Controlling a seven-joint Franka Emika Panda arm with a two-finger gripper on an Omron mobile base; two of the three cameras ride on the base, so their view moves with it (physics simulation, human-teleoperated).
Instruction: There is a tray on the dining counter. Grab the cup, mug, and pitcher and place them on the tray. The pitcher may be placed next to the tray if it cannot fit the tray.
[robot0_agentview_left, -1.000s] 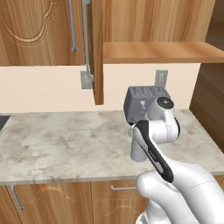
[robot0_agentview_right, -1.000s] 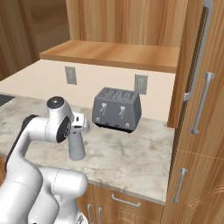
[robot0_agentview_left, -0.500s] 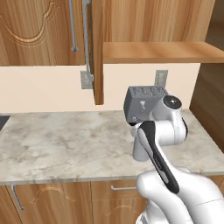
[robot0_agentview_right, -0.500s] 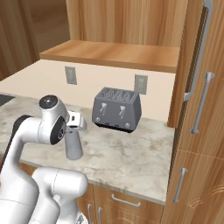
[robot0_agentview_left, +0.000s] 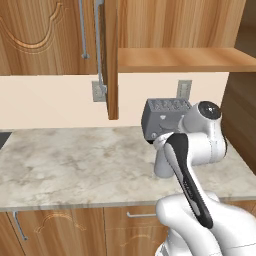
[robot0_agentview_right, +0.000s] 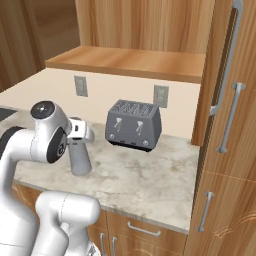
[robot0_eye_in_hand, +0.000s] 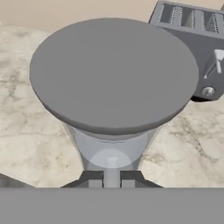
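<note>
The tool (robot0_agentview_right: 76, 141) is closed tight on the neck of the pitcher (robot0_agentview_right: 79, 160), which is held upright above the marble desk (robot0_agentview_right: 150, 175) just beside the toaster (robot0_agentview_right: 133, 125), a high grip for lifting it.

My counter (robot0_agentview_left: 75, 165) is pale marble over wood drawers. On it stands a grey toaster (robot0_agentview_right: 133, 125) by the back wall, and the grey pitcher (robot0_agentview_right: 80, 159) is held above it nearer its front edge.
</note>
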